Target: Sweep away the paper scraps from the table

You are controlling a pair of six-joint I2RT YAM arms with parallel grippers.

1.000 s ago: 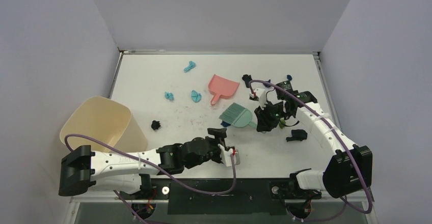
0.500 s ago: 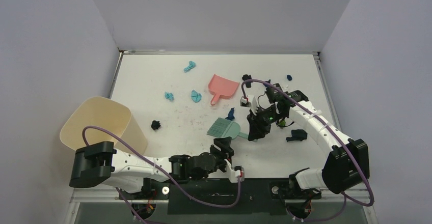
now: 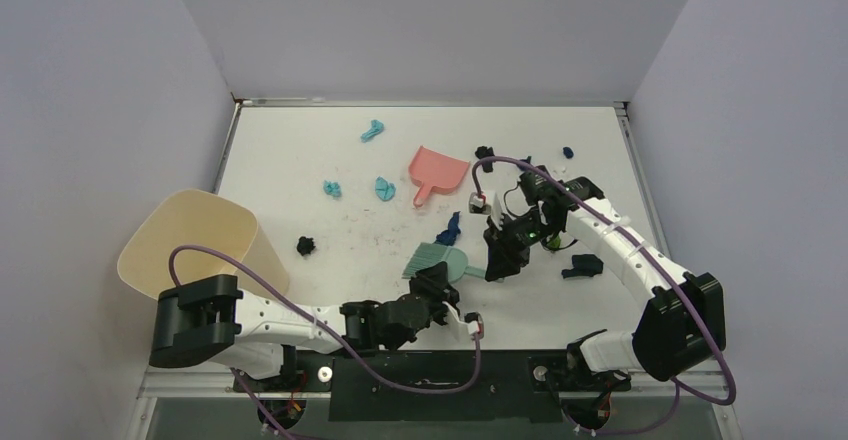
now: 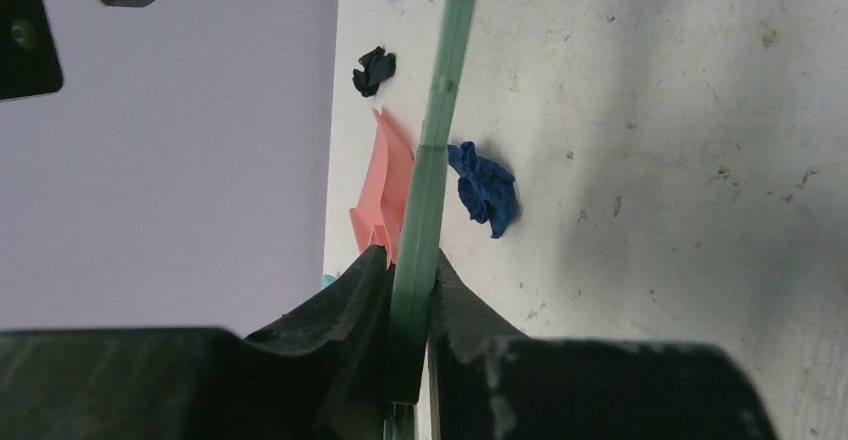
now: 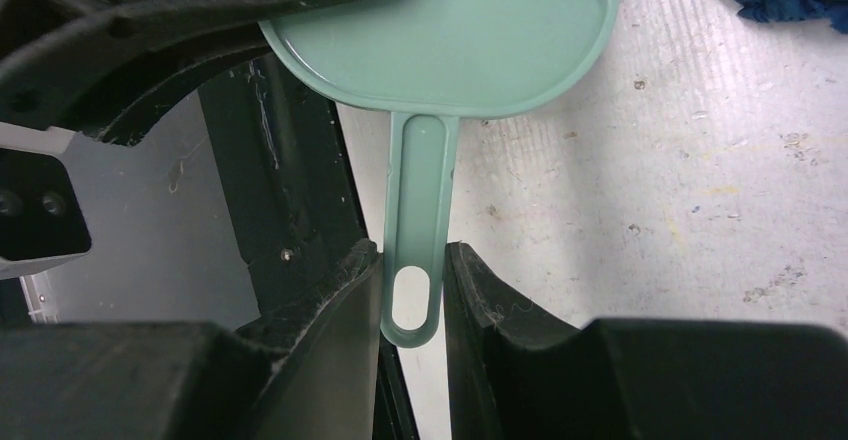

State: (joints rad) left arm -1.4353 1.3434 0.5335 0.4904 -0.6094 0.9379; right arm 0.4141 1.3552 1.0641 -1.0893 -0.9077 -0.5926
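One brush [image 5: 440,40] clamped by left gripper [image 4: 408,260], right gripper [image 5: 412,252]

paper scraps [image 3: 385,189]: 10 in view | brush [image 3: 430,257]: 1 | dustpan [image 3: 438,169]: 1 | bin [image 3: 190,235]: 1 | arms [image 3: 620,245]: 2

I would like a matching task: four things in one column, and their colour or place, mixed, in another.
1 hand brush
2 dustpan
3 bin
4 scrap nearest the brush

A beige, at the left
B dark blue, crumpled
C pink, untouched
D teal, handle in the right gripper

Pairs: 1-D, 2-C, 3-A, 4-B
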